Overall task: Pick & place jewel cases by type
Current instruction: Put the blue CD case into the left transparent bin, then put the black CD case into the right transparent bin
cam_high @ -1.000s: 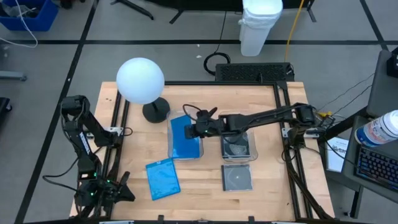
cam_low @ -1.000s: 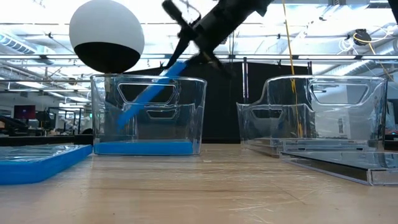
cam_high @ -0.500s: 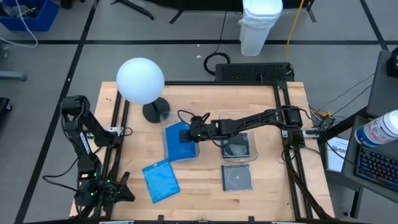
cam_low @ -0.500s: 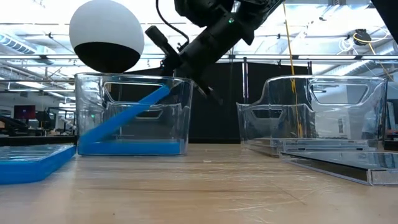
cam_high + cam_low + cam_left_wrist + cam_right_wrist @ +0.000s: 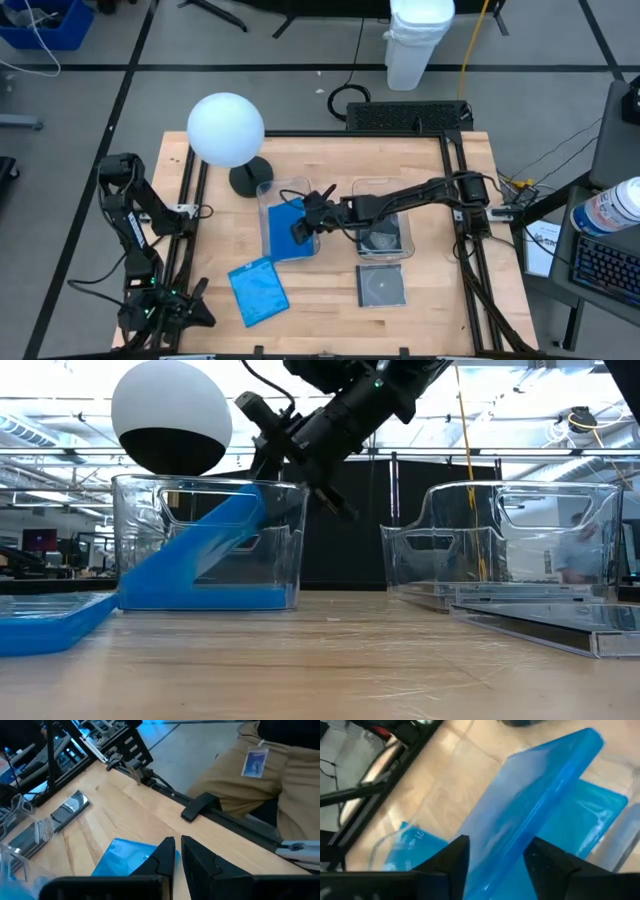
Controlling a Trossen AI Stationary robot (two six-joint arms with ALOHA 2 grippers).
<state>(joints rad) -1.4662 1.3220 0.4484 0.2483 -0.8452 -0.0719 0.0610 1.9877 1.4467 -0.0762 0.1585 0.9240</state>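
Observation:
My right gripper [image 5: 308, 215] reaches from the table's right into the left clear bin [image 5: 140, 510] and is open. Between its fingers [image 5: 451, 857] runs a translucent blue jewel case [image 5: 540, 805]. That case [image 5: 195, 550] leans steeply in the bin, its lower end on the blue case [image 5: 215, 598] lying on the bin's floor. Another blue case [image 5: 258, 291] lies flat on the table, near the front. A dark case [image 5: 381, 287] lies before the right bin [image 5: 382, 232]. My left gripper [image 5: 178, 851] waits shut at the table's left edge. My right gripper's fingers stand on either side of the leaning blue case's upper end [image 5: 248, 500], coming slanting down from the table's right. I cannot tell whether they touch it.
A white ball lamp [image 5: 226, 130] on a dark foot stands just behind the left bin. The right bin holds a dark case. Bare wood lies along the table's front, between the two loose cases. A person in tan clothes [image 5: 250, 775] stands beyond the table's edge.
My right gripper has gone down and toward the table's left, rolled, and opened. The blue case has tipped from hanging steeply to leaning lower inside the bin. The left bin has slid a little toward the table's left.

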